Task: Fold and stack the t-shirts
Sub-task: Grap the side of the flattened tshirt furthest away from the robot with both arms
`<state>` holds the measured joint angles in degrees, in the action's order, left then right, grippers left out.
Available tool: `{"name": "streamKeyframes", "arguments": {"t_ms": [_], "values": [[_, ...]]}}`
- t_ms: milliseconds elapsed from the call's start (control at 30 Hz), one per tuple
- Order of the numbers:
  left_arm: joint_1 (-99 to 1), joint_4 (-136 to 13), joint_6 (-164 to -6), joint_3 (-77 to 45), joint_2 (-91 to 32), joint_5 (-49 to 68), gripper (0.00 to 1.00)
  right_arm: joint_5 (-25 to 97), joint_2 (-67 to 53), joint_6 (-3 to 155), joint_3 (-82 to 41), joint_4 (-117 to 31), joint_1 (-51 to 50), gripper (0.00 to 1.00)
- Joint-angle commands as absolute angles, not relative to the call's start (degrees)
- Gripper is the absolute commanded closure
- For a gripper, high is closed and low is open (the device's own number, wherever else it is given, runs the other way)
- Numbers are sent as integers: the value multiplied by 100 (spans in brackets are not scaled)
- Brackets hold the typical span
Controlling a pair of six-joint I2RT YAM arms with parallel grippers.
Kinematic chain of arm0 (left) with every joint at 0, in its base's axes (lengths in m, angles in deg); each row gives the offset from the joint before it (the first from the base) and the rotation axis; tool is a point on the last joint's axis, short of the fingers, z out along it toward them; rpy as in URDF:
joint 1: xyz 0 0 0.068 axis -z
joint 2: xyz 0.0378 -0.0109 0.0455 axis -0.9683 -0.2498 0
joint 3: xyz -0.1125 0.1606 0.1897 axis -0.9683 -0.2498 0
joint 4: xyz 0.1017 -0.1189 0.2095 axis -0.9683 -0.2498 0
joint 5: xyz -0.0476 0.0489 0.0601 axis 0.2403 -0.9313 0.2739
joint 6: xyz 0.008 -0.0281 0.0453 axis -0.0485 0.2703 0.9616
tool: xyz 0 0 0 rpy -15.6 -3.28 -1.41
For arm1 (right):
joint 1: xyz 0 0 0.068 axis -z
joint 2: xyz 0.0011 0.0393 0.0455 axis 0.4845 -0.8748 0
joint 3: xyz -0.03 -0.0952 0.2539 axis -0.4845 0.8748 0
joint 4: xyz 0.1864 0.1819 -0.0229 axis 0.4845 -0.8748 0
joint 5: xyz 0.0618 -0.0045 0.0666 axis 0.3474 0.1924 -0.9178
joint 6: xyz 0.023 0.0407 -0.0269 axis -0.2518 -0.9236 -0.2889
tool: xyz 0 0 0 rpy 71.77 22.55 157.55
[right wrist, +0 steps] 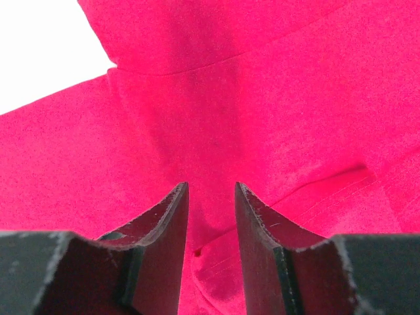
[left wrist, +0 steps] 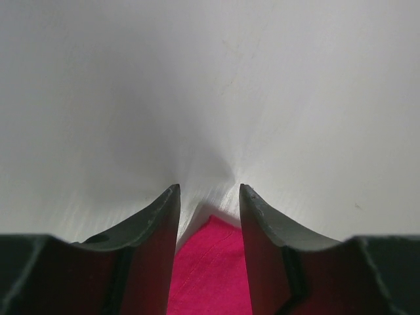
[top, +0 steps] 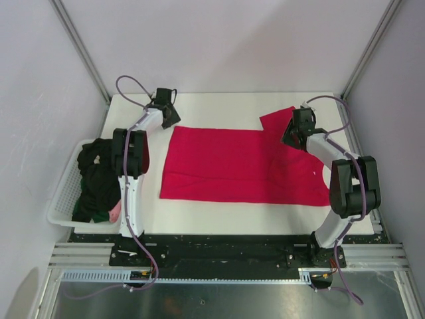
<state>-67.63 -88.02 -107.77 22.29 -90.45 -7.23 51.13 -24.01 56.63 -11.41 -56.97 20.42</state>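
- The red t-shirt (top: pixel 232 166) lies spread flat in the middle of the white counter (top: pixel 219 109). Its collar end is to the right, and one sleeve juts toward the far right corner.
- Your left fingers (left wrist: pixel 164 216) sit at the shirt's far left corner. They are parted by a narrow gap with the tip of that corner lying between them, and nothing is pinched.
- Your right fingers (right wrist: pixel 172 216) hover low over the far right of the shirt, near the sleeve seam. They are also parted and hold no cloth.
- The step in hand looks like taking the far edge to begin a fold. Lower both sets of fingers until each straddles the hem, then close on a single layer only.
- Lift both ends together and level, so the edge travels straight toward you without dragging or twisting.
- Tuck the sleeve inward first, or it will likely stick out of the fold.
- A white lattice basket (top: pixel 56 199) stands at the counter's left edge, well apart from the red shirt.
- In it lies a crumpled dark shirt (top: pixel 96 176), with a sliver of pink shirt (top: pixel 116 211) at its near right.
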Motion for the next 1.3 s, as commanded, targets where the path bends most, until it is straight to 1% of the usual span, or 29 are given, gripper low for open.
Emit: {"name": "streamKeyframes", "arguments": {"t_ms": [0, 467, 733, 900, 1167, 1267], "values": [[-6709, -8802, -10655, 2217, -8995, -543, 54, 5022, -2551, 5658, -1441, -5479, 2108, 61], [-6566, -8801, -10416, 1975, -8889, -550, 56, 4961, -2633, 5599, -1605, -5458, 2242, 61], [-6545, -8806, -10446, 1826, -8810, -626, 61, 4931, -2773, 5598, -1797, -5484, 2287, 61], [-6538, -8809, -10453, 1746, -8769, -690, 72, 4852, -2996, 5573, -2046, -5477, 2373, 62], [-6543, -8806, -10382, 1712, -8657, -785, 98, 4622, -3614, 5527, -2715, -5259, 2620, 61], [-6543, -8807, -10354, 1730, -8594, -853, 100, 4613, -4032, 5564, -3236, -5321, 2730, 61]]}}
